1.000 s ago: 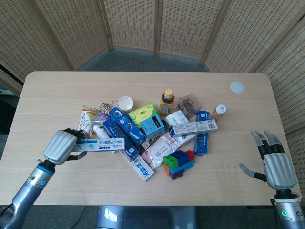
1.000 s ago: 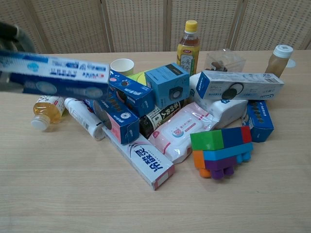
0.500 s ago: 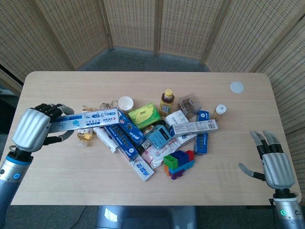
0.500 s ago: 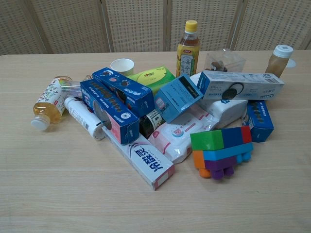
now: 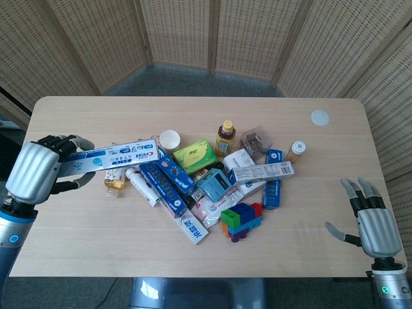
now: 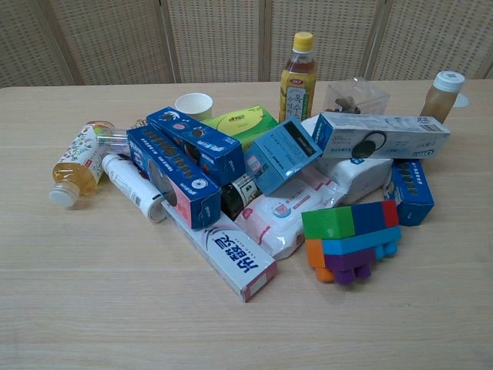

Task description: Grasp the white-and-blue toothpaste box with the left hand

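Observation:
In the head view my left hand (image 5: 35, 170) grips one end of the long white-and-blue toothpaste box (image 5: 112, 156). The box is lifted above the table, left of the pile, and points right toward the paper cup (image 5: 170, 139). My right hand (image 5: 373, 222) hovers open at the table's front right corner, fingers spread, holding nothing. The chest view shows neither hand nor the held box.
A pile sits mid-table: dark blue boxes (image 6: 182, 166), another white-and-blue box (image 6: 381, 136), a light blue box (image 6: 282, 154), a wet-wipes pack (image 6: 282, 210), stacked toy blocks (image 6: 350, 239), a tea bottle (image 6: 297, 68), lying bottles (image 6: 77, 162). A white lid (image 5: 320, 117) lies far right.
My left hand has lifted the toothpaste box up and to the left, away from the pile and out of the chest view. The light blue box tipped over. The right hand barely moved.

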You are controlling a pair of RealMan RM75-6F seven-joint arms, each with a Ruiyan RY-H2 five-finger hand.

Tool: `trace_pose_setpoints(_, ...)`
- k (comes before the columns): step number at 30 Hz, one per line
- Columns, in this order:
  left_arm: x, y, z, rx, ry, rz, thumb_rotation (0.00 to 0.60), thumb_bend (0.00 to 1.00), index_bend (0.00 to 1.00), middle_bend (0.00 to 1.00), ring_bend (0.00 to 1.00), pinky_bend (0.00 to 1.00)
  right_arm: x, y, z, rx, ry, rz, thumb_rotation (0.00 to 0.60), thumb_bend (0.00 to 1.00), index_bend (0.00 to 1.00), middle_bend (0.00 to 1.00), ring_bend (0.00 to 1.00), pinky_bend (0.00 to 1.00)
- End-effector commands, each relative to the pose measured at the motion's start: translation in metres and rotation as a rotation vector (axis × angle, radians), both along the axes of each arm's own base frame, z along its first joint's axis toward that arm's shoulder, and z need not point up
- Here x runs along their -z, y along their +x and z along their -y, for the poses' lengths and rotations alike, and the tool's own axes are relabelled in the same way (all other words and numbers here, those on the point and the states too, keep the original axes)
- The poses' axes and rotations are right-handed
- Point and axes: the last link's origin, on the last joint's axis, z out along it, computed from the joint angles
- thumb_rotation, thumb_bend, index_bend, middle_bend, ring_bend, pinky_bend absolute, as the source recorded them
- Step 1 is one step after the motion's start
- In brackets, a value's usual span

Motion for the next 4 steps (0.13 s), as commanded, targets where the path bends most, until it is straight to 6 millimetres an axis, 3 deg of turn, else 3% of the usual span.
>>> trace_pose_setpoints(1, -0.0005, 0.0011, 0.0001, -0.003, 0.002, -0.001, 0.600, 0.36, 0.76, 0.73, 0.74, 0.56, 0.0012, -0.0017, 0.0005, -0.001, 0.000, 0.006, 0.000, 0.19, 0.00, 0.15, 0.00, 0.00)
trace_pose_setpoints(4, -0.0011, 0.0022, 0.0006, -0.005, 0.007, 0.000, 0.600, 0.36, 0.76, 0.73, 0.74, 0.57, 0.0047, -0.0039, 0.0012, -0.001, 0.012, 0.007, 0.000, 0.20, 0.00, 0.15, 0.00, 0.00)
